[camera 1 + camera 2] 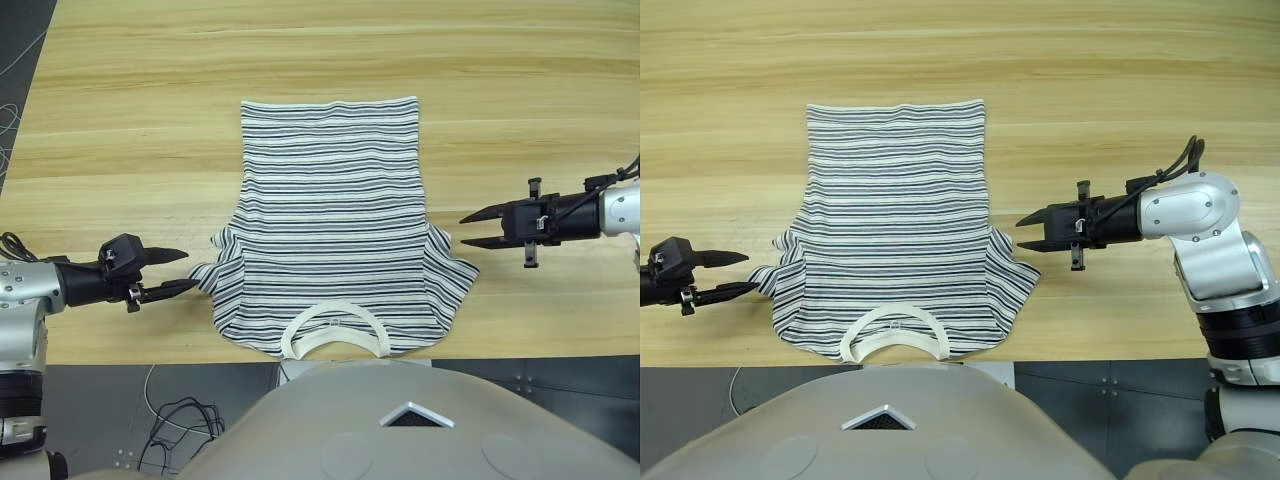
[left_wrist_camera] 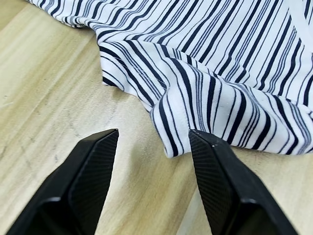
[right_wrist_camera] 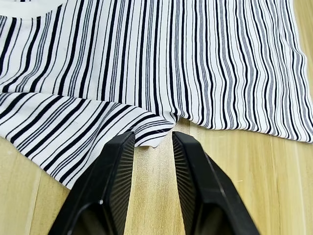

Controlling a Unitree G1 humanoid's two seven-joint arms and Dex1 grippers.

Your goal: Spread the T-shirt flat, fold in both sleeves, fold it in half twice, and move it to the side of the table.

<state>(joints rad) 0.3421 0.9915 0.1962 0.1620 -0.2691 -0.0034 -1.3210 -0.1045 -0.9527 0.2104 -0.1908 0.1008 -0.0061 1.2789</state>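
Note:
A black-and-white striped T-shirt lies on the wooden table, its white collar at the near edge and its hem at the far side. Both sleeves are bunched against the body. My left gripper is open, low over the table, its tips just short of the left sleeve. Beside the right sleeve my right gripper is open, fingertips close to the armpit fold. In the right wrist view, the sleeve's edge lies right at the tips of the right gripper. Neither gripper holds cloth.
Bare wood stretches to the left, right and far side of the shirt. The table's near edge runs just below the collar. Cables lie on the dark floor at the lower left.

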